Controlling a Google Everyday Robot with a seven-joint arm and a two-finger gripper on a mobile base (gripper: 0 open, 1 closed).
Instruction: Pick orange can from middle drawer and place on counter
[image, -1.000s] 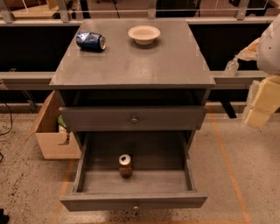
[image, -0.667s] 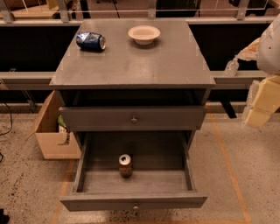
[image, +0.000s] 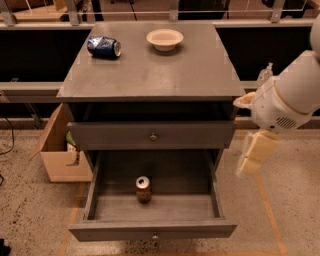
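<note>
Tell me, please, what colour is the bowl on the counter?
The bowl is cream, camera view; the gripper hangs right of the middle drawer.

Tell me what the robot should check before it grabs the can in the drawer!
1. Middle drawer pulled open: ok.
2. Orange can standing upright in it, nothing on top: ok.
3. Gripper over the can: not ok, it hangs right of the cabinet, outside the drawer.
4. Room on the counter: ok, the blue can and bowl sit at the back.
5. Upper drawer not covering the can: ok.
</note>
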